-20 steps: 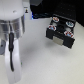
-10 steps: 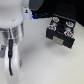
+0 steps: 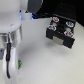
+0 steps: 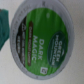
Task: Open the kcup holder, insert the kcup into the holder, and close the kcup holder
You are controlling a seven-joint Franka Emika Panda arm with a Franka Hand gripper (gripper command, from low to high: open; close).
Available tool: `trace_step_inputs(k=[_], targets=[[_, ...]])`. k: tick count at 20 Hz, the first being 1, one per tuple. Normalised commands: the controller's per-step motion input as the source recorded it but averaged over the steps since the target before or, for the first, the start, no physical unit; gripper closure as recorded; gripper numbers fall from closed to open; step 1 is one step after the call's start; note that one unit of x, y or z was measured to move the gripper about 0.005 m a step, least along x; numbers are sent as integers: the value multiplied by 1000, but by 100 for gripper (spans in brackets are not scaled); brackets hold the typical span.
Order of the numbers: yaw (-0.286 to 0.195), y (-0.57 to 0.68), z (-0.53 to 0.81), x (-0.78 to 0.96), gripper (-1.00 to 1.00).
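Exterior view first: we see the big white arm (image 3: 12, 40) filling the exterior view's left, lower in the picture than it was a second ago, when it stood higher over the table. We read this as a descent toward the kcup (image 3: 19, 63), which shows as a small green speck just beside the arm's lower end. The kcup holder (image 3: 59, 31) sits well apart, toward the exterior view's right, a black box with a pale front panel and its open top already holding kcups. In the wrist view the kcup (image 4: 42, 41) nearly fills the frame, its green and white lid facing the camera, so we judge the pick is close. We cannot tell how the gripper stands; neither picture shows its fingers. The table (image 3: 45, 62) is plain and pale. A teal object (image 4: 3, 27) lies at the wrist view's edge.
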Motion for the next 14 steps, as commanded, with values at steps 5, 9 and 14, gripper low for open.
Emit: trace_step_inputs(k=[5,9,14], targets=[[-100,-8,65,223,100],[-94,38,180,177,100],[-59,189,600,65,100]])
